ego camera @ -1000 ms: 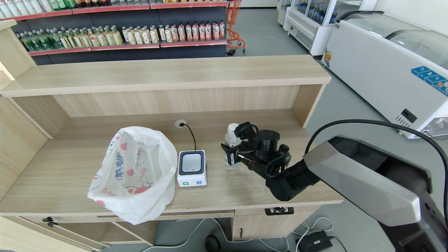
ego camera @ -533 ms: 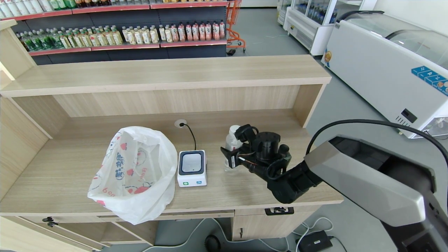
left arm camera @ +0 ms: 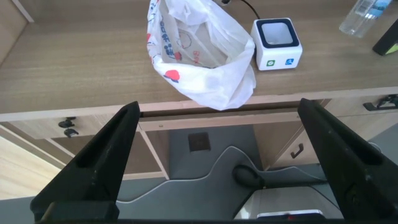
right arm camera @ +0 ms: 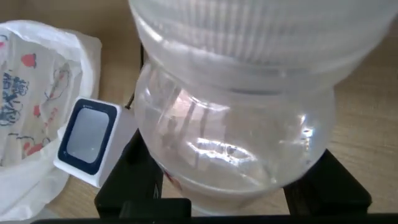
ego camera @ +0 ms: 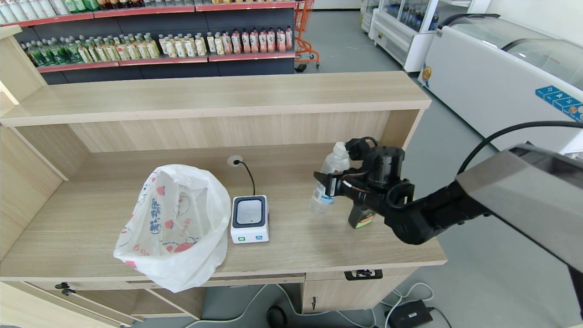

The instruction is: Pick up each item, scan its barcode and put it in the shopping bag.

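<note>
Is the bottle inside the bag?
No, the bottle is gripped by the right gripper on the right of the scanner, and the bag is on the scanner's left.

A clear bottle (right arm camera: 236, 124) is clamped in the right gripper (right arm camera: 233, 186) above the wooden counter (right arm camera: 367, 93). A scanner (right arm camera: 89, 138) lies at the bottle's nine o'clock, with the white bag (right arm camera: 31, 93) just beside the scanner.
</note>
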You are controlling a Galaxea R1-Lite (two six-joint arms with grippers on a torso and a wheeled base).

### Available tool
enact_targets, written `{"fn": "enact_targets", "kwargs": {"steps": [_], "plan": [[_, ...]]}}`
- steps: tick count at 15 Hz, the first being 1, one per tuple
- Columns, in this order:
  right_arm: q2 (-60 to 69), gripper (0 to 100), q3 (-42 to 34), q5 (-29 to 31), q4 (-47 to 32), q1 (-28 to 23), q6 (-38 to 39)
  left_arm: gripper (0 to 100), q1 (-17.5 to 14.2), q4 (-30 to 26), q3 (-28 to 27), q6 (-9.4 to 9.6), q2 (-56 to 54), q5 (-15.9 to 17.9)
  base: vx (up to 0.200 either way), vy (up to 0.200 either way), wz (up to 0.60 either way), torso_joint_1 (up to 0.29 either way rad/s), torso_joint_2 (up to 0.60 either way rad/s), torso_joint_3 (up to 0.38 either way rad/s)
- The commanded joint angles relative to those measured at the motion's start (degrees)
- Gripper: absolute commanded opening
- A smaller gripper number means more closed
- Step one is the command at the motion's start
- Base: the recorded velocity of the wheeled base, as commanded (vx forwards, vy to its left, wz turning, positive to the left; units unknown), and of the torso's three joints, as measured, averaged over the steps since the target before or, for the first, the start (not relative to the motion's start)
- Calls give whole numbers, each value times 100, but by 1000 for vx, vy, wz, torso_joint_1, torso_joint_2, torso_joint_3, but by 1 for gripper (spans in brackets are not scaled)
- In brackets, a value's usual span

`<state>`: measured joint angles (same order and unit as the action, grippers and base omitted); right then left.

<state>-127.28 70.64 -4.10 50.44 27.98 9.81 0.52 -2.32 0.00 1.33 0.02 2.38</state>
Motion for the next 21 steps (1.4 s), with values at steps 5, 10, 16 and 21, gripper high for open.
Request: {"fn": "enact_targets", "kwargs": {"steps": [5,10,16,21], "plan": [[2164,0,-68,-1524,-1045,-258,1049,100,0,-6,0,-1,-2,0,0,0,0,0,0,0],[4045,0,-1079,-2649,-1335,50,1805,100,0,3,0,-1,-2,0,0,0,0,0,0,0],[5091,0,-1202,-3343,-2144,876,2033,100,0,-6,0,-1,-2,0,0,0,0,0,0,0],[5407,0,-1167,-3765,-2575,1157,2042,100,0,3,0,-1,-2,0,0,0,0,0,0,0]]}}
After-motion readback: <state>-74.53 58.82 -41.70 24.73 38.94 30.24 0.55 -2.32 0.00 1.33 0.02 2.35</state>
